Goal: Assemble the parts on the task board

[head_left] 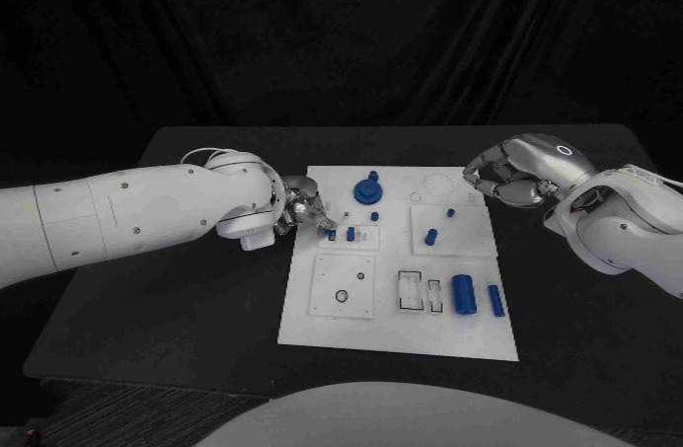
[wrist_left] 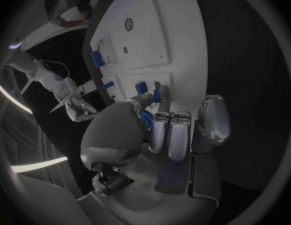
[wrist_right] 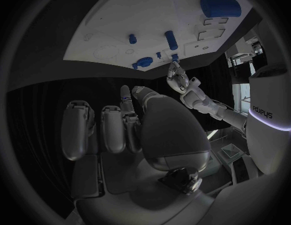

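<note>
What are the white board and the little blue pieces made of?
The task board looks like matte white plastic or painted sheet: flat, even, no glare. The blue parts look like moulded plastic, solid colour with a soft sheen. The pictures cannot confirm either.

This looks like a robotics lab or test stand. A black desk [head_left: 186,299] stands before black curtains [head_left: 341,42] that close off the whole background, as in a staged recording bay. On the desk lies a white task board [head_left: 321,334] with cut-out recesses and small blue parts [head_left: 464,292], a bench test fixture rather than household goods. At the rim of the left wrist view there may be room fittings, too blurred to tell.
</note>
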